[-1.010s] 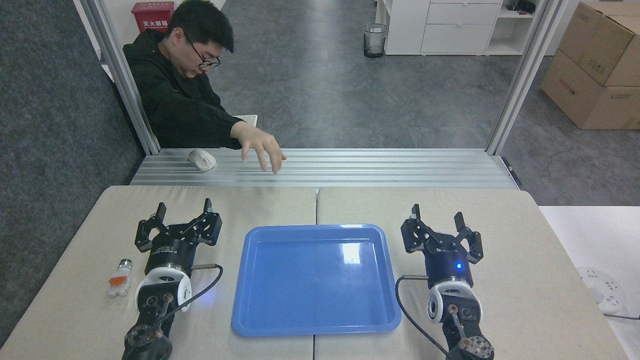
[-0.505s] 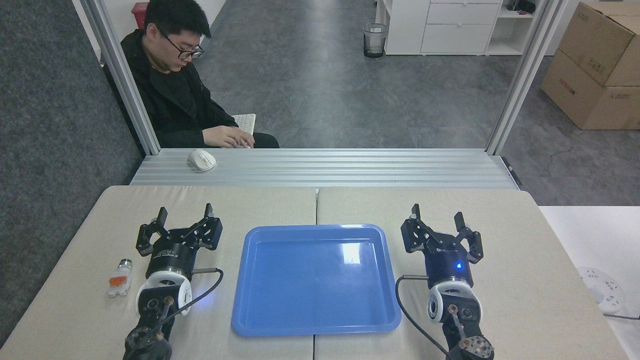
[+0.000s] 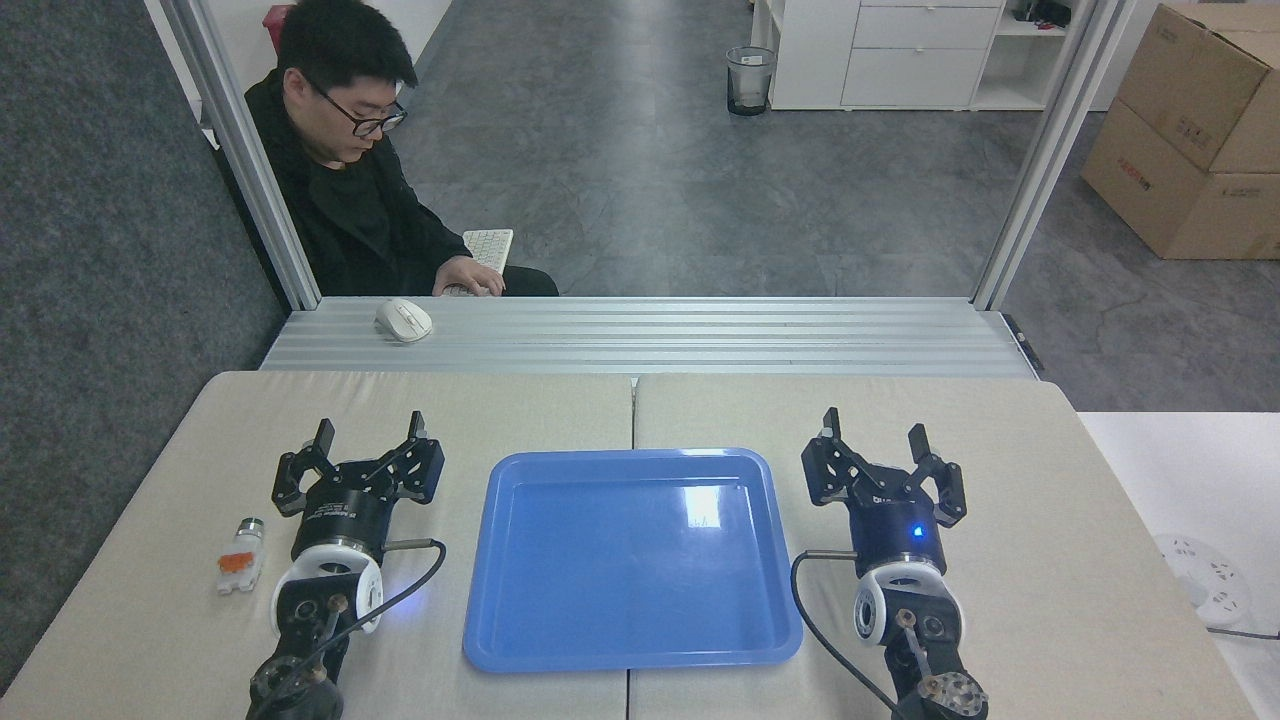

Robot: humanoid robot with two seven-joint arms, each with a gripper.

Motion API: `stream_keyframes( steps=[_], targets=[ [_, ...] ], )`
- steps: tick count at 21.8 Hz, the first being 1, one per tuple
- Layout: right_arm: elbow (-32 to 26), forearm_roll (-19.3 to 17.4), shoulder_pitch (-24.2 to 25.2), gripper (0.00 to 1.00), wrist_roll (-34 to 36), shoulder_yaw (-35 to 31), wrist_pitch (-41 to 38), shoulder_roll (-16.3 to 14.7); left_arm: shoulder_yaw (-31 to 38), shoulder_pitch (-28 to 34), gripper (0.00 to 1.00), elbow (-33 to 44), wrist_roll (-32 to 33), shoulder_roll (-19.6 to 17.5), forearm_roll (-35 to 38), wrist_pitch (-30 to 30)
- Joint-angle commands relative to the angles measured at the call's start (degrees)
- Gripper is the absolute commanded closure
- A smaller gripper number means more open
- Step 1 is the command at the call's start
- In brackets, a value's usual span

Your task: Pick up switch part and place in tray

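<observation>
The switch part lay on the beige table near its left edge, its dark cap pointing away from the robot and its white body toward it, with the orange block between. It sat just to the left of the left arm's wrist, apart from it and untouched. The left gripper was farther up the table than the switch part, its jaws spread wide apart with nothing between them. The tray lay flat in the middle of the table, straddling the seam between the two table halves, and its glossy blue floor held nothing but a reflection of light. The right gripper stood to the right of the tray, its jaws likewise apart and holding nothing, a small blue light glowing on its body. Beyond the table, a white computer mouse rested on the ribbed aluminium ledge, and a person in dark clothing sat behind it with one hand on a keyboard.
</observation>
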State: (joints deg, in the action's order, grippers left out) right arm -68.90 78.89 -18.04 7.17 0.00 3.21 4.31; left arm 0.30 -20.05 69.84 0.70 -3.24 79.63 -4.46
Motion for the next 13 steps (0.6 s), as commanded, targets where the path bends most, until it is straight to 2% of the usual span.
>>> stream_keyframes(
  steps=[1, 13],
  targets=[
    [-0.01, 0.03, 0.02, 0.00, 0.04, 1.93, -0.04, 0.08, 1.72, 0.01, 0.01, -0.23, 0.00, -0.02, 0.00, -0.02],
    [-0.01, 0.21, 0.02, 0.00, -0.05, 2.81, -0.04, -0.88, 1.72, -0.16, 0.01, -0.05, -0.09, -0.02, 0.17, -0.02]
  ],
)
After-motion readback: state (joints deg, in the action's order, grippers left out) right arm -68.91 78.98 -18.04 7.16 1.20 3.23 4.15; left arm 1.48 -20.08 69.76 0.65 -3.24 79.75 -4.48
